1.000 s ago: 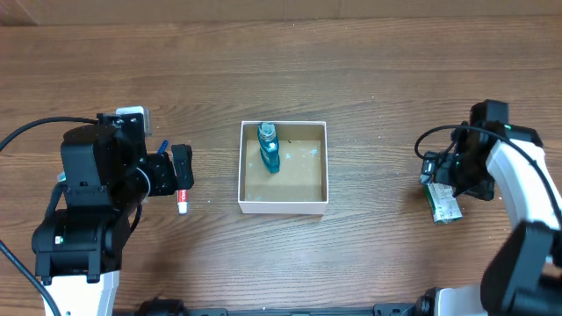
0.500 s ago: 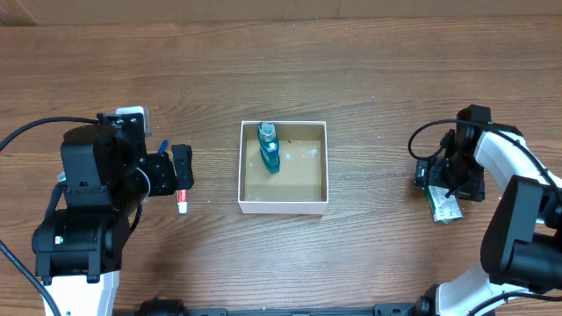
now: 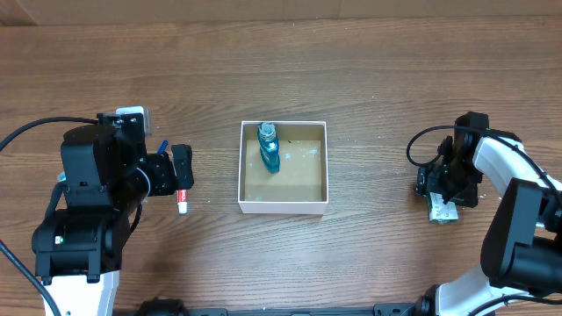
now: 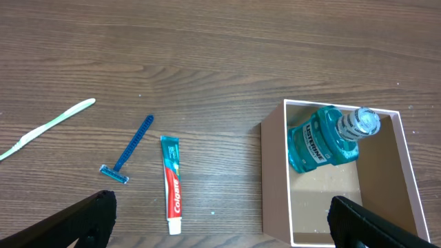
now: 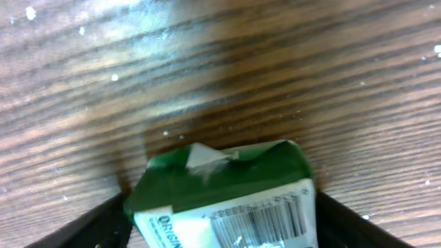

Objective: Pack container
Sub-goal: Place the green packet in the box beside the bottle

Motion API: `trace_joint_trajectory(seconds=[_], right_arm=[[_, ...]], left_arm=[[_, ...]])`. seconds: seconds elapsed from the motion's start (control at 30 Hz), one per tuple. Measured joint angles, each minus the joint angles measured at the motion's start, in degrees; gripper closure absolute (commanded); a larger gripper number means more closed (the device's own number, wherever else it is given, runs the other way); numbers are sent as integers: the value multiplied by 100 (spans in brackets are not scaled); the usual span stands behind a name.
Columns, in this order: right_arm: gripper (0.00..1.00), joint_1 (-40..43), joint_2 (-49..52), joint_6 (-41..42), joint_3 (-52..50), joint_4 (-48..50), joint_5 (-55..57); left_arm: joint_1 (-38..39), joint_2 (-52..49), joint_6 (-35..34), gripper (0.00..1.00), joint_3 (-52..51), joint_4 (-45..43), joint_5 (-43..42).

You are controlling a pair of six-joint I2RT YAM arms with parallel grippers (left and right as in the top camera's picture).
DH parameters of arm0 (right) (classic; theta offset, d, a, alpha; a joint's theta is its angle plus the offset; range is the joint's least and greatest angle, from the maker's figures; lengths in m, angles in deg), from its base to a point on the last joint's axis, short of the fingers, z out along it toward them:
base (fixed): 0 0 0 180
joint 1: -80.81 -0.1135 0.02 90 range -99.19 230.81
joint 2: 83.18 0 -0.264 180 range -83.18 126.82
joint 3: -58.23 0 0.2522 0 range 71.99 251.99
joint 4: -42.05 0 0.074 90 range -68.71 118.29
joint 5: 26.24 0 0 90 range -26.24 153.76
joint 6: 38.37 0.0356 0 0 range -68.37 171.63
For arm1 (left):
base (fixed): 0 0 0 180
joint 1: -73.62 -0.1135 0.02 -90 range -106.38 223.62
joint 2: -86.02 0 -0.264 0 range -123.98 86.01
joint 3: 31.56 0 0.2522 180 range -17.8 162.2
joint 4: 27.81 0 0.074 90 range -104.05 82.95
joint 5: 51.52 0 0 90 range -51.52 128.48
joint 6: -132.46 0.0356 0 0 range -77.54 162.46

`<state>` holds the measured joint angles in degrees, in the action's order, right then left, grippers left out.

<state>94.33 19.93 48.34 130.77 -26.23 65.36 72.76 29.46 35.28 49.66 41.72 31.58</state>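
Observation:
The container [image 3: 283, 207], a square white-walled box with a brown floor, sits at the table's middle and also shows in the left wrist view [image 4: 277, 172]. A blue mouthwash bottle [image 3: 269, 149] lies in its far left corner. My left gripper [image 3: 182, 168] is open and empty, hovering over a red and white toothpaste tube [image 4: 172, 184]. My right gripper [image 5: 220, 224] is open and low at the right. Its fingers straddle a green and white packet [image 5: 220, 193] lying on the table, which also shows in the overhead view [image 3: 443, 211].
In the left wrist view a blue razor [image 4: 131, 150] lies left of the toothpaste, and a white and green toothbrush [image 4: 45, 129] lies farther left. The table is brown wood.
My right gripper has shifted a little left and down over the green packet, now covering more of it. The left arm and the container have not moved.

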Motion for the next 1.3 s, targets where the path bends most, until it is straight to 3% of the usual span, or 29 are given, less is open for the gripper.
trace_joint_trajectory(seconds=[0.07, 0.33, 0.43, 0.63, 0.8, 0.93, 1.1, 1.3], right_arm=[[33, 7, 0, 0, -4, -4, 2], [40, 37, -2, 37, -9, 48, -20], [54, 37, -9, 59, -9, 118, -42], [64, 44, -33, 50, 9, 199, -245], [83, 42, -24, 50, 70, 173, -448], [85, 35, 63, 52, 385, -249, -649], [85, 2, 22, 103, 1517, -1082, -804], [89, -649, -743, 328, 2835, -1707, -918]], left_arm=[[0, 0, 0, 0, 0, 0, 0], [0, 0, 0, 0, 0, 0, 2], [0, 0, 0, 0, 0, 0, 2], [0, 0, 0, 0, 0, 0, 0], [0, 0, 0, 0, 0, 0, 2], [0, 0, 0, 0, 0, 0, 2], [0, 0, 0, 0, 0, -2, 2], [0, 0, 0, 0, 0, 0, 2]])
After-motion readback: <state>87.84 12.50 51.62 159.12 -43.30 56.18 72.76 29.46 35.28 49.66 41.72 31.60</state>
